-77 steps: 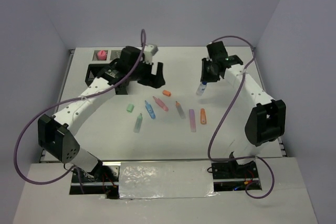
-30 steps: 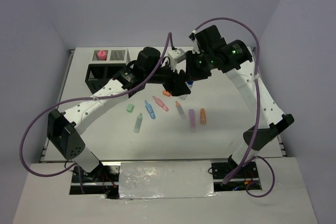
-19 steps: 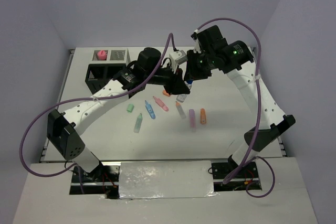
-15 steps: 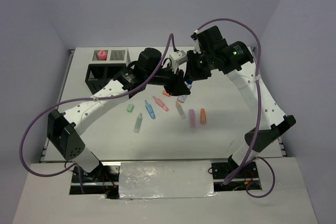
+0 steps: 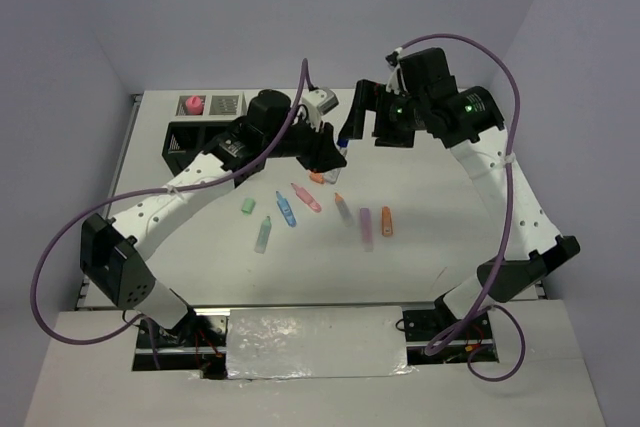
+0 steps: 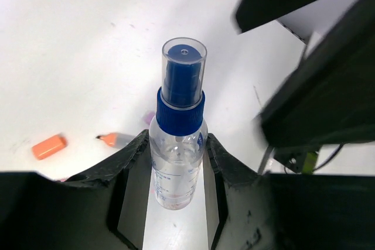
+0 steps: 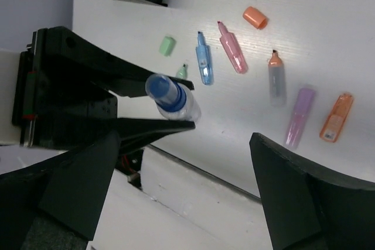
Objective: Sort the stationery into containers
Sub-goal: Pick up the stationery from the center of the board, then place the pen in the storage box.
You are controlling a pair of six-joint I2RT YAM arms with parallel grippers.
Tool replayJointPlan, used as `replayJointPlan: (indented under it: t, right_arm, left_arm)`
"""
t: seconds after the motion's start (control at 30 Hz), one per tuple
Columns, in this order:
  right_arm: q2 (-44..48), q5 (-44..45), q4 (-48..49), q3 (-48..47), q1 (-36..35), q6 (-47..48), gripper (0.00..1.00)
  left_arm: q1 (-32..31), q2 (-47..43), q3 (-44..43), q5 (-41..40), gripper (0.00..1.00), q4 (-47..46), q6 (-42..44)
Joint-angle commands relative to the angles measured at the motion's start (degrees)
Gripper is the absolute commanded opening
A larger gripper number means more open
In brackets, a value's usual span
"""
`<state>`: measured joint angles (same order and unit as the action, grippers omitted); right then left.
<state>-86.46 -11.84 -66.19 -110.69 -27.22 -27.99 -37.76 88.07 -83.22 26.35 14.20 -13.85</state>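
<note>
A tiny blue-capped clear bottle [image 6: 177,139] stands between the fingers of my left gripper [image 6: 176,174], which is shut on its body. From above, the left gripper [image 5: 330,152] holds the bottle [image 5: 346,133] over the table's middle back. Just right of it hovers my right gripper [image 5: 372,125], open wide and holding nothing. In the right wrist view the bottle [image 7: 173,100] lies beyond the right gripper [image 7: 187,197], apart from its fingers. The black organizer [image 5: 205,137] stands at the back left, with a pink-capped bottle [image 5: 192,105] behind it.
Loose on the table lie a mint stub [image 5: 247,206], a mint marker [image 5: 263,234], a blue marker [image 5: 286,208], a pink marker [image 5: 306,197], an orange stub [image 5: 318,177], an orange-tipped marker [image 5: 343,207], a purple marker [image 5: 366,228] and an orange marker [image 5: 386,221].
The right gripper has opened, let go of the bottle and drawn back to the right. The left gripper has shut on the bottle and carried it slightly back and left.
</note>
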Motion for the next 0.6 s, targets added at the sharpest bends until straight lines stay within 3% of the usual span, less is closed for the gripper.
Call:
replayJointPlan:
  t: [0.0, 0.17, 0.2, 0.27, 0.3, 0.4, 0.57]
  right_arm:
    - [4.0, -2.0, 5.3, 0.3, 3.1, -3.1, 1.0]
    - [10.6, -0.5, 7.5, 3.4, 11.0, -4.5, 1.0]
    - [12.1, -1.5, 9.7, 6.2, 12.5, -4.3, 1.0]
    - [15.8, -3.8, 11.7, 8.6, 12.7, -3.0, 1.0]
    - [16.7, -5.3, 13.4, 11.2, 12.7, -2.4, 1.0]
    - [19.4, -7.6, 14.3, 16.5, 12.6, -0.4, 1.0]
    - [22.2, -8.1, 13.1, 23.3, 12.7, 1.7, 1.0]
  left_arm:
    - [1.8, -1.9, -0.2, -2.9, 0.0, -3.1, -0.4]
    - [8.7, -1.1, -0.4, -15.8, 0.0, -3.7, -1.7]
    - [12.2, 0.2, -1.7, -23.1, 0.0, -3.7, -2.3]
    - [16.1, 1.7, -3.3, -26.0, 0.0, -6.0, -3.4]
    - [19.4, 3.9, -4.0, -32.2, 0.0, -7.0, -3.9]
    - [25.3, 10.2, -9.4, -34.8, 0.0, -10.2, -5.8]
    - [29.6, 19.3, -18.4, -38.3, 0.0, -15.8, -6.9]
